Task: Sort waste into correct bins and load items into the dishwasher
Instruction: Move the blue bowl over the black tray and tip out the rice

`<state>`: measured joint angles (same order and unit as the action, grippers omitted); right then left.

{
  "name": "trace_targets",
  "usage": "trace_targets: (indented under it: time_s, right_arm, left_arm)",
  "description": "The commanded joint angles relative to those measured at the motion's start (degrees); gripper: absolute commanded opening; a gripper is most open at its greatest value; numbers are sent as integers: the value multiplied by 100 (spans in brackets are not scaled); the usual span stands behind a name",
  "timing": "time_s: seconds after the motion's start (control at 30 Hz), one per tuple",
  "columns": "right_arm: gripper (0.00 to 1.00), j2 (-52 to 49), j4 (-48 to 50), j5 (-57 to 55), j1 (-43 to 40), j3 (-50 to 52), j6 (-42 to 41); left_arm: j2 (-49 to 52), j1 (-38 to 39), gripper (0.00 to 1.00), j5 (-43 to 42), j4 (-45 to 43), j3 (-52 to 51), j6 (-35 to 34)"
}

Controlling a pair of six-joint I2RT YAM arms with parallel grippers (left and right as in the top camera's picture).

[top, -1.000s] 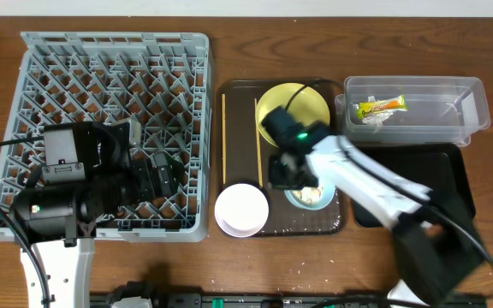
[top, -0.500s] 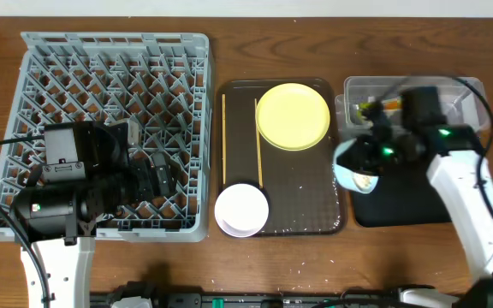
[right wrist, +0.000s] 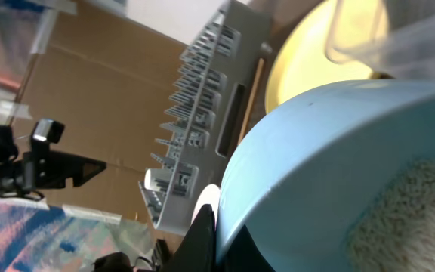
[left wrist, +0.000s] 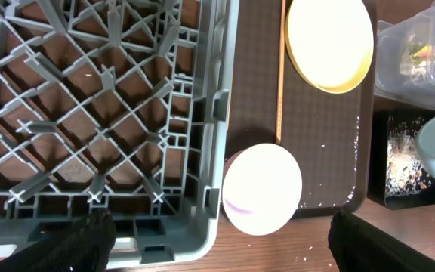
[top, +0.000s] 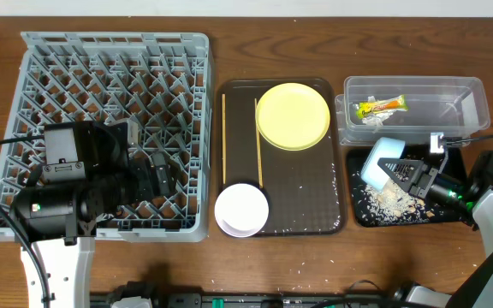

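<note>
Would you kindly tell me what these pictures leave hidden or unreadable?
1. Crumbs left in the light blue bowl: overhead, the right end effector covers its mouth; right wrist, the frame edge cuts them.
2. Snack wrapper print: overhead, too small.
3. Dish rack near corner: overhead, left arm covers it.

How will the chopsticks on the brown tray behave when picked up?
The chopsticks look thin and wooden, so probably stiff and light. They lie flat and apart on the brown tray, so they may roll or slip.
</note>
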<state>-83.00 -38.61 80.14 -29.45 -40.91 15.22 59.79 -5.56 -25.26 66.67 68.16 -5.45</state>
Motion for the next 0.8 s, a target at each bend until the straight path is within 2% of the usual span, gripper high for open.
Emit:
trace_targets:
  time_s: [0.0, 0.07, 0.17, 0.3, 0.33, 0.37, 0.4, 0.43, 0.47, 0.5, 0.53, 0.6, 0.63, 0.67, 0.7, 0.73, 0.77]
  right_arm:
    - [1, 24, 24, 673, -57, 24, 330]
    - [1, 24, -70, 833, -52, 52, 525]
    - [1, 11, 44, 376, -55, 96, 542]
    - [1, 7, 144, 892, -42, 96, 632]
    - [1, -4, 339, 643, -44, 96, 514]
    - [1, -48, 667, 573, -48, 96, -275]
    - [1, -46, 623, 929, 11, 90, -245]
    - [1, -28, 719, 686, 63, 94, -127]
    - [1, -50, 876, 74, 76, 94, -420]
    - [1, -59, 885, 358, 79, 96, -651]
    - [1, -59, 883, 634, 96, 96, -466]
    - [1, -59, 1069, -155, 96, 94, -1058]
    - [1, -59, 1056, -70, 98, 96, -1263]
    - [1, -59, 1010, 704, 131, 96, -837]
    - [1, -59, 1069, 599, 146, 94, -730]
    - [1, -59, 1123, -74, 144, 94, -1056]
    - [1, -59, 1075, -219, 149, 96, -1416]
  left_arm:
    - [11, 17, 91, 46, 13, 52, 118]
    - [11, 17, 91, 46, 13, 52, 118]
    - [11, 17, 91, 46, 15, 52, 116]
    - [11, 17, 91, 44, 15, 52, 118]
    - [11, 17, 91, 44, 13, 52, 118]
    - [11, 17, 91, 44, 11, 52, 118]
    - [11, 17, 91, 44, 15, 52, 118]
    - [11, 17, 91, 44, 17, 52, 118]
    - [11, 17, 91, 44, 17, 52, 118]
    - [11, 17, 91, 44, 15, 52, 116]
    - [11, 17, 91, 44, 17, 52, 118]
    - [11, 17, 91, 44, 13, 52, 116]
    - [11, 17, 91, 44, 11, 52, 118]
    - [11, 17, 91, 44, 13, 52, 118]
    - [11, 17, 91, 44, 15, 52, 118]
    - [11, 17, 91, 44, 15, 52, 118]
    - [11, 17, 91, 44, 11, 52, 116]
